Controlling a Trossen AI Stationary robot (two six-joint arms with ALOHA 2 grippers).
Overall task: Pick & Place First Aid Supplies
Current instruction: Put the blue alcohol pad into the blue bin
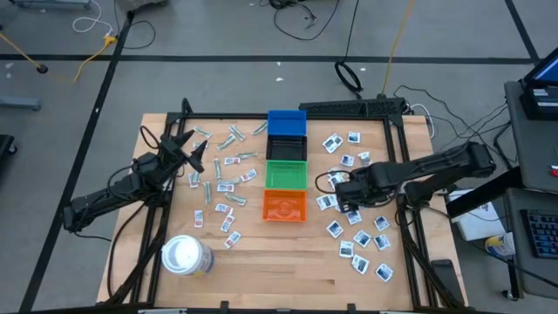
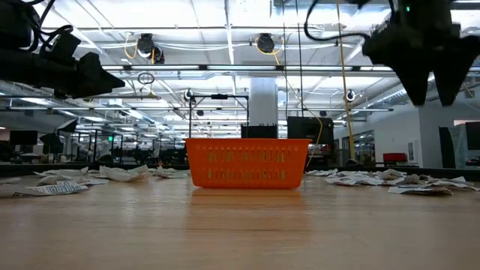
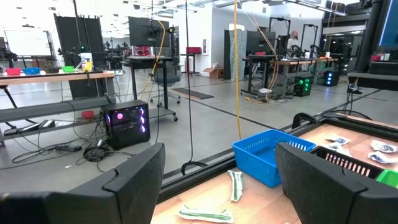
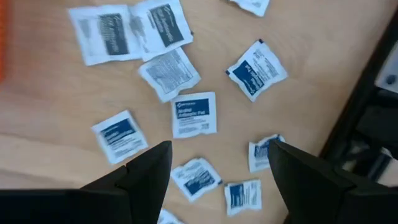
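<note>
The first aid supplies lie flat and loose on the wooden table. White square packets with dark-blue print (image 1: pixel 357 240) are scattered on the right. Slim green-grey wrappers (image 1: pixel 228 139) and small white strips (image 1: pixel 222 209) lie on the left. My right gripper (image 1: pixel 342 194) hangs open above the right scatter, pointing down. In the right wrist view one square packet (image 4: pixel 194 114) lies just beyond its fingers, with others (image 4: pixel 256 68) around it. My left gripper (image 1: pixel 190 148) waits open and level at the far left, above two wrappers (image 3: pixel 235 185).
A row of small bins runs down the table's middle: blue (image 1: pixel 287 123) farthest, then black, then green (image 1: pixel 285 174), then orange (image 1: pixel 284 206) nearest. A large white tub (image 1: pixel 185 255) stands near the front left. A black frame rail (image 1: pixel 401 166) borders the right side.
</note>
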